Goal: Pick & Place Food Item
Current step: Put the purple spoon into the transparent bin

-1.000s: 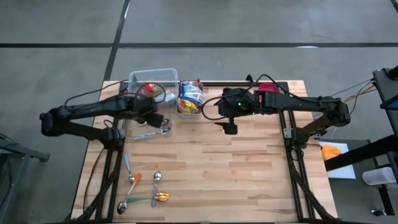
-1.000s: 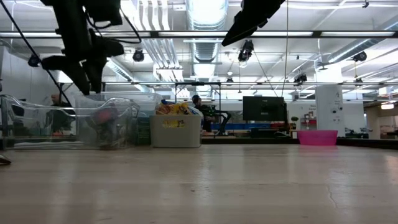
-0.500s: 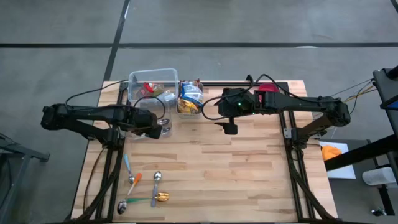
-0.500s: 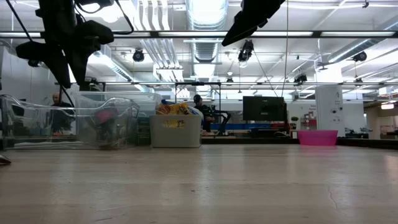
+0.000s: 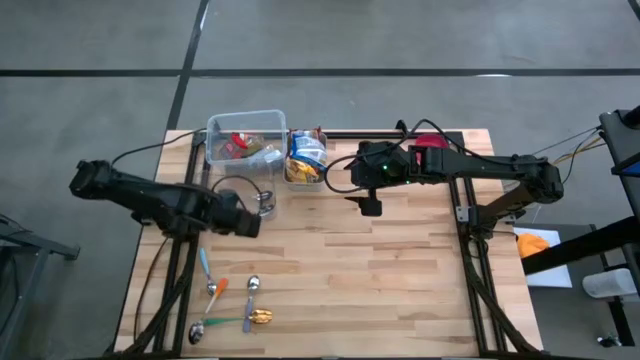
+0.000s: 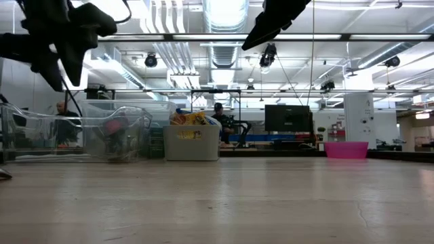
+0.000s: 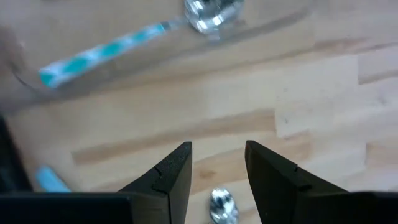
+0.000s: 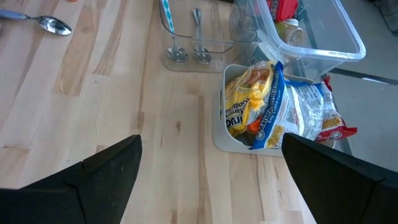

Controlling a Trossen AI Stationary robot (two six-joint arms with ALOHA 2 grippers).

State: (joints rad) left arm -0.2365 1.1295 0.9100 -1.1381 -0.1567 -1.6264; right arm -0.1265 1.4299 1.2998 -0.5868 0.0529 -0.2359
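Observation:
Snack bags (image 8: 273, 106) stand packed in a small white bin (image 5: 305, 160) at the table's far side. Beside it, a clear bin (image 5: 245, 135) holds a red packet (image 5: 238, 143) and other items. My left gripper (image 7: 217, 149) hangs open over bare wood just near-side of a clear tray (image 7: 186, 46), pointing down, with nothing between its fingers. My right gripper (image 8: 211, 143) waits wide open above the table's middle (image 5: 370, 205), looking at the white bin.
The clear tray (image 8: 193, 43) holds a teal-handled spoon (image 7: 112, 46) and a metal one. Loose spoons (image 5: 230, 300) lie at the table's near left; one spoon's bowl (image 7: 221, 204) shows below my left fingers. Bare wood (image 5: 400, 280) fills the middle and right.
My left gripper has swung from beside the clear bin, across the tray, toward the table's near edge, rolling about its own axis on the way. Its finger gap looks the same. The right arm has kept still.

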